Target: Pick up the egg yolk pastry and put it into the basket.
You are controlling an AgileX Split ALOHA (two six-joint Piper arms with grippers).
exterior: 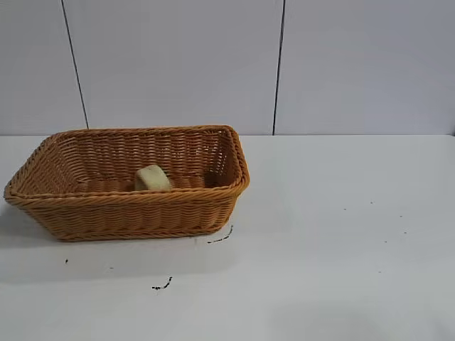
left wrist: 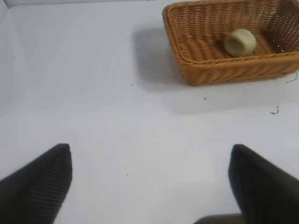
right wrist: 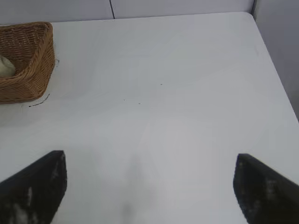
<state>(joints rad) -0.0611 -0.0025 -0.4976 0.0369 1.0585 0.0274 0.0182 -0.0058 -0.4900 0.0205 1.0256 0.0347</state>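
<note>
The egg yolk pastry point(exterior: 153, 177), a small pale yellowish puck, lies inside the orange-brown wicker basket point(exterior: 128, 213) at the left of the table. It also shows in the left wrist view point(left wrist: 239, 42) within the basket point(left wrist: 219, 70), and partly in the right wrist view point(right wrist: 5, 66) behind the basket wall point(right wrist: 28, 65). My left gripper point(left wrist: 150, 156) is open and empty over bare table, well away from the basket. My right gripper point(right wrist: 149, 161) is open and empty over bare table, far from the basket. Neither arm shows in the exterior view.
The white table point(exterior: 334, 234) carries a few small dark marks point(exterior: 162, 285) near the basket. A grey panelled wall stands behind the table. The table's far edge and corner show in the right wrist view point(right wrist: 254, 18).
</note>
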